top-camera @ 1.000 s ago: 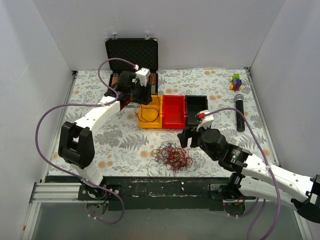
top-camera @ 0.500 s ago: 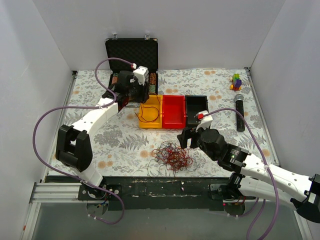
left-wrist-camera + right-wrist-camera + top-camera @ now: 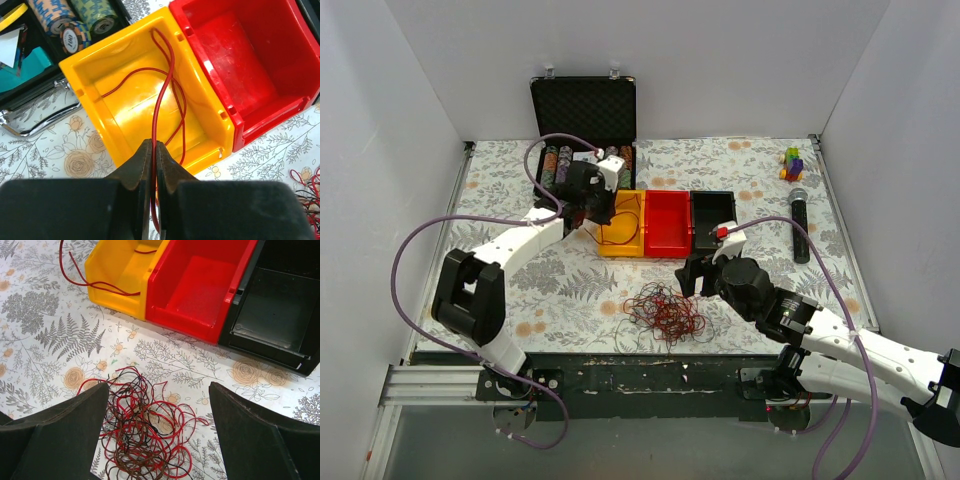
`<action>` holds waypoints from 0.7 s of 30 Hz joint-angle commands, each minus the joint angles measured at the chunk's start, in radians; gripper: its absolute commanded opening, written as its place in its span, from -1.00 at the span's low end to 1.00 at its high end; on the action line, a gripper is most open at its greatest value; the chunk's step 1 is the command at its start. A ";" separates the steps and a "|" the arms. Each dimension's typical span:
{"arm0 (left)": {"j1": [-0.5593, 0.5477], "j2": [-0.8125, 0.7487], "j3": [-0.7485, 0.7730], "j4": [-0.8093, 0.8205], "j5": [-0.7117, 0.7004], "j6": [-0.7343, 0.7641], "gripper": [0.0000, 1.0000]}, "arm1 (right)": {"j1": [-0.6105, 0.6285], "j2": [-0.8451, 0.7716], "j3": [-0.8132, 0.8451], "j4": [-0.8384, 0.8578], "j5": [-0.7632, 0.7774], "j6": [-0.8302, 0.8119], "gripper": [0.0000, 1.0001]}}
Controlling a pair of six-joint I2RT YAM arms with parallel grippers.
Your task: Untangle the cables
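Observation:
A loose nest of thin red, dark brown and black cables lies on the floral table near its front edge; it also shows in the right wrist view. My left gripper is shut on a single red cable that runs up into the yellow bin and loops inside it. In the top view the left gripper hangs at the yellow bin's left rim. My right gripper is open and empty, just above the nest's far right side; in the top view it sits right of the nest.
A red bin and a black bin stand next to the yellow one. An open black case with poker chips is behind. A microphone and small coloured blocks lie at the right.
My left gripper has closed on the red cable at the yellow bin's left rim. The right arm has stayed still.

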 commanded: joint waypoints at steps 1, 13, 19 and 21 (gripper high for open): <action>-0.075 -0.028 -0.003 0.045 -0.101 0.056 -1.00 | -0.006 -0.013 -0.008 0.040 0.000 0.017 0.79; -0.126 0.199 0.098 0.048 -0.416 0.068 -1.00 | -0.009 -0.024 -0.011 0.023 0.008 0.020 0.79; -0.126 0.251 0.140 0.055 -0.445 0.073 -1.00 | -0.012 -0.017 -0.017 0.027 0.002 0.019 0.79; -0.126 0.261 0.158 0.052 -0.438 0.071 -0.74 | -0.013 -0.017 -0.021 0.030 -0.001 0.019 0.79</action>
